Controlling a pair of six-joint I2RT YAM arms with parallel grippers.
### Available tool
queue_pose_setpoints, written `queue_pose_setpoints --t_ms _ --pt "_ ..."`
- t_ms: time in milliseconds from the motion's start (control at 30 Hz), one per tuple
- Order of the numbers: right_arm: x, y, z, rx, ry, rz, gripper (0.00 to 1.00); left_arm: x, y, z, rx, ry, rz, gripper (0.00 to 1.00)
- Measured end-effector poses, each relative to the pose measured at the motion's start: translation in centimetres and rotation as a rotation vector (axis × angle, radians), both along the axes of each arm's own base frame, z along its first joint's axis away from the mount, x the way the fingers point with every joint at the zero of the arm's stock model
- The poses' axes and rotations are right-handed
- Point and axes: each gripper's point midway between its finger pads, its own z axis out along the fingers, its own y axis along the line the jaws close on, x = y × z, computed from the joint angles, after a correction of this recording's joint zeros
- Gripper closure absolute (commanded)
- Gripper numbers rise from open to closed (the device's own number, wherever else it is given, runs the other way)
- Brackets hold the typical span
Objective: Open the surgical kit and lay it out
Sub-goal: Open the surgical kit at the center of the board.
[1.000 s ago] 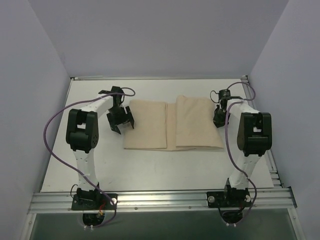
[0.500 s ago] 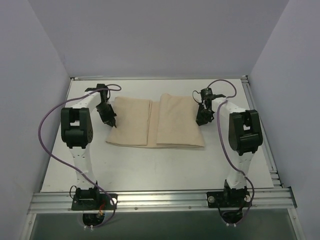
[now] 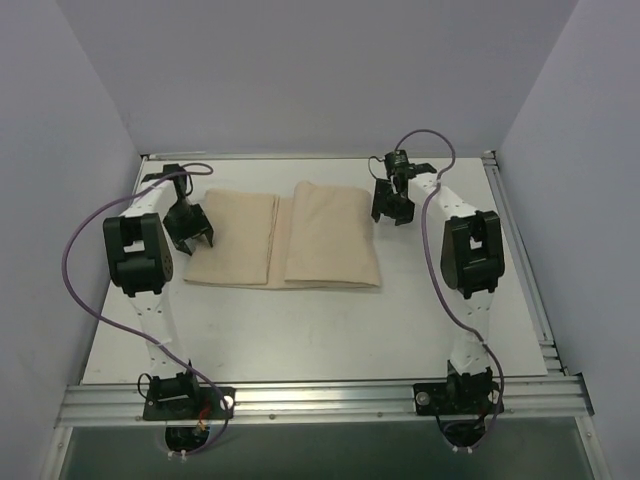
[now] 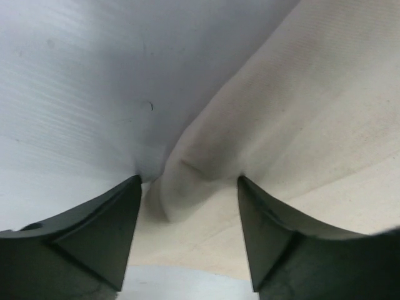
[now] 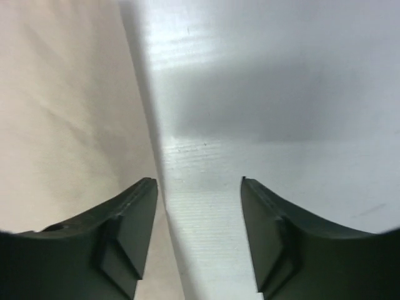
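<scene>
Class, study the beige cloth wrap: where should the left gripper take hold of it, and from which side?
Probably its left edge, coming from the left and above. There the cloth wrap is puckered into a raised ridge off the table, between the left gripper's open fingers; the rest looks flat.

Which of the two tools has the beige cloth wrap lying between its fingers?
The left tool: the edge of the beige cloth wrap bunches between its fingers, while the right tool straddles only bare white table.
</scene>
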Motion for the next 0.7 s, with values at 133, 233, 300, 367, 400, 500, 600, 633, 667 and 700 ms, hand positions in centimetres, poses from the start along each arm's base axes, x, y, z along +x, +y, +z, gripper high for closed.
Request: queue_pose_setpoints --t_ms 133,233,300,367,400,500,600,633,667,700 --pt "3.3 1.2 6.0 -0.06 -0.144 0.034 0.32 -0.9 0.1 -0.1 0.001 0.012 0.003 0.2" --pt "4.6 5.4 11.2 -0.05 -0.27 0.085 0.29 -1.5 0.3 0.0 0.005 0.017 0.003 0.2" --pt "4.5 9.5 13.7 -0.023 -0.341 0.134 0.29 -1.5 0.3 0.0 0.004 0.015 0.001 0.21" --pt "3.5 14.1 14.8 0.001 -0.378 0.186 0.29 -1.5 0.3 -0.1 0.002 0.013 0.001 0.26" --pt "3.0 16.2 14.9 0.01 -0.389 0.207 0.3 -1.5 0.2 -0.2 -0.004 0.012 0.0 0.29" --pt "1.6 22.4 12.9 0.018 -0.385 0.262 0.32 -1.5 0.0 -0.3 -0.016 0.009 -0.005 0.36" --pt "0.1 24.8 8.6 -0.046 -0.338 0.284 0.32 -1.6 -0.1 -0.3 -0.023 0.003 -0.007 0.36" --pt "-0.4 25.0 7.2 -0.076 -0.317 0.288 0.33 -1.6 0.0 -0.3 -0.025 0.001 -0.006 0.36" --pt "-0.7 25.0 6.1 -0.102 -0.3 0.288 0.34 -1.6 0.0 -0.3 -0.028 -0.003 -0.005 0.36" --pt "-1.0 24.8 5.2 -0.127 -0.288 0.286 0.35 -1.6 0.0 -0.3 -0.031 -0.007 -0.003 0.36"
